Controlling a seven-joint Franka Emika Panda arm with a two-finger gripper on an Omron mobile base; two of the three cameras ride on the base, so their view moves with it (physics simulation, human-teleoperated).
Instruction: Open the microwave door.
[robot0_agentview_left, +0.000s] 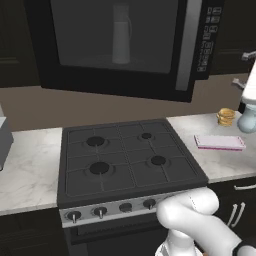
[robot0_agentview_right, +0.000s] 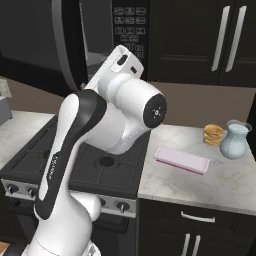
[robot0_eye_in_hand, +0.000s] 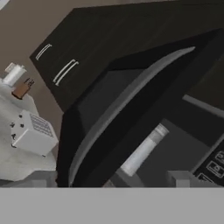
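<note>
A dark kitchen is being shown, with black cabinets (robot0_agentview_right: 200, 40) on a brown wall and a marble counter (robot0_agentview_left: 30, 170) running to both sides of a black gas stove (robot0_agentview_left: 125, 160).

In the hand view, the gripper (robot0_eye_in_hand: 151, 180) is being held close in front of the microwave, its two finger tips (robot0_eye_in_hand: 178, 178) rising apart at the bottom edge. Nothing is being clamped between them, and whether either tip is touching the door cannot be told.

Just beyond the tips, the microwave door (robot0_eye_in_hand: 100, 105) is being seen swung slightly ajar, its curved silver-grey handle bar (robot0_eye_in_hand: 127, 100) sweeping across the middle of that view. Through the gap at the door's handle edge, the interior is being exposed, with a pale cylindrical container (robot0_eye_in_hand: 144, 148) standing inside. The keypad panel (robot0_eye_in_hand: 214, 164) is being shown at the lower right of the hand view.

In the left base view, the door (robot0_agentview_left: 112, 40) is being seen above the stove with the same container behind its glass window, the handle (robot0_agentview_left: 189, 45) running down its right edge beside the keypad (robot0_agentview_left: 209, 37). In the right base view, the arm (robot0_agentview_right: 100, 135) is being raised towards the microwave, covering part of it.

On the counter right of the stove, a pink-edged flat board (robot0_agentview_right: 181, 160) is being seen near the stove's edge, with a stack of golden pancakes (robot0_agentview_right: 213, 135) and a glass jug (robot0_agentview_right: 235, 140) towards the back. At the far left, a grey toaster (robot0_eye_in_hand: 33, 133) is being seen on the counter.
</note>
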